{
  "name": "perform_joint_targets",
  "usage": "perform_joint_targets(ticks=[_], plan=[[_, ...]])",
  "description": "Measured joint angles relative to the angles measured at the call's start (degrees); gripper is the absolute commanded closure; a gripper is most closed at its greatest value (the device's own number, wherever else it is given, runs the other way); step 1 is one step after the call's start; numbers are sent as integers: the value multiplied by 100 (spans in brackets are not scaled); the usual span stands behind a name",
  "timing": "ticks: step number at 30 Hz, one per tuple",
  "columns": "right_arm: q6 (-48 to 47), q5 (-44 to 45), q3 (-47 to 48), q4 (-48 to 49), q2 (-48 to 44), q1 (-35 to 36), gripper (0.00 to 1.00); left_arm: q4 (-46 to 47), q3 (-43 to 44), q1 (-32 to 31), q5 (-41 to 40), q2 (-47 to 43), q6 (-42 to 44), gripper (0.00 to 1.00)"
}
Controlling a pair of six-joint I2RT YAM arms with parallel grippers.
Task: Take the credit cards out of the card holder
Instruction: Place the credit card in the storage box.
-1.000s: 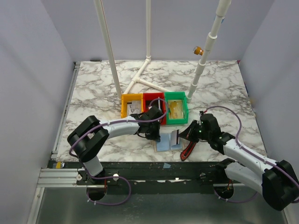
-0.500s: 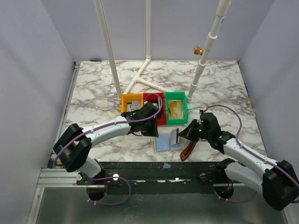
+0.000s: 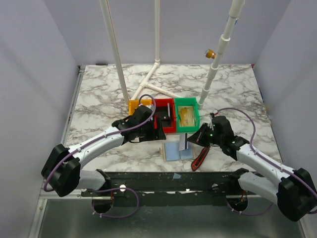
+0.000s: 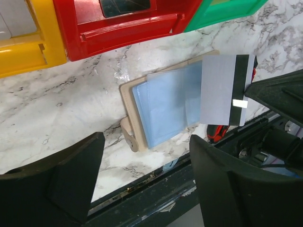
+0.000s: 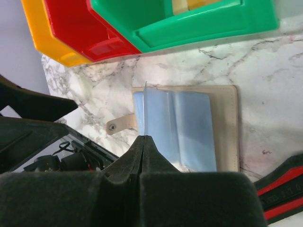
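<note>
The card holder [image 3: 176, 150] lies open on the marble table [image 3: 99, 99], low in the middle of the top view, just below the red bin [image 3: 163, 120] and the green bin [image 3: 187, 115]. Its blue-grey pockets face up inside the tan rim.

The right gripper [image 3: 188, 142] reaches in from the right and is clamped on a credit card [image 3: 184, 143] at the holder's right edge. The left wrist view shows the card [image 4: 221, 89] as a grey face with a black stripe, overlapping the right part of the holder [image 4: 163, 109], with the black right gripper gripping its right end. Whether the card is fully clear of its pocket cannot be told. In the right wrist view the two fingers [image 5: 189, 198] meet along a thin line at the lower middle of the frame, with the holder [image 5: 230, 127] spread just above them and its snap strap [image 5: 118, 126] sticking out to the left.

The left gripper [image 3: 158, 131] hovers just to the upper left of the holder, against the red bin's near wall, with its fingers [image 4: 71, 182] spread wide and nothing between them. In its own camera the holder lies in the gap between them, further up the frame.

A red-and-black tool [image 3: 200, 158] lies just right of the holder. A yellow bin [image 3: 134, 106] sits left of the red one.
</note>
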Motion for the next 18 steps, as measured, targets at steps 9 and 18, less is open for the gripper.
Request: perform_joint_targets(ticks=[9,18], plan=[[96,-549,588,179,350,-2,99,874,-533,393,964,-448,-236,18],[542,-1333,1064,966,793,-2,99,2020,-883,774,1930,-549,-763,18]])
